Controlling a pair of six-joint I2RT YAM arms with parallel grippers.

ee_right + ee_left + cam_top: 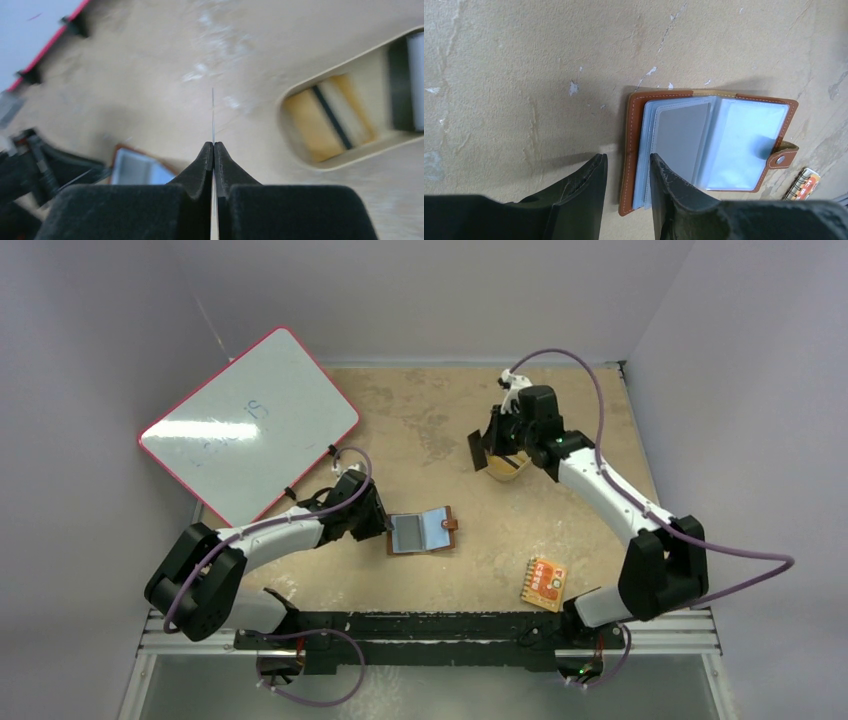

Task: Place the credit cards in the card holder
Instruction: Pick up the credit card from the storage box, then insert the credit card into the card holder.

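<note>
Overhead, a tan table [420, 420] shows as worn, with pale scuffs and chipped flecks. It is boxed in by plain lilac-grey walls [110, 330]. A red-rimmed whiteboard [250, 425] leans at the far left corner. An orange-red patterned spiral notebook lies flat near the right arm's base.

The card holder [423, 531] lies open near mid-table, bluish pockets up and snap tab to the right.

Left arm: reaches low across the table. The left gripper [385, 525] is at the holder's left edge. In the wrist view its jaws stand part-way apart, astride the brown cover's edge, with bare table showing between the left finger and the cover.

Right arm: stretched to the far side with the elbow bent. The right gripper [487, 445] hangs beside a tan oval dish [508, 468]. Its fingers are pressed together on a black credit card [477, 450]. The wrist view shows that card as only a thin line, edge-on. The dish's contents are blurred.
</note>
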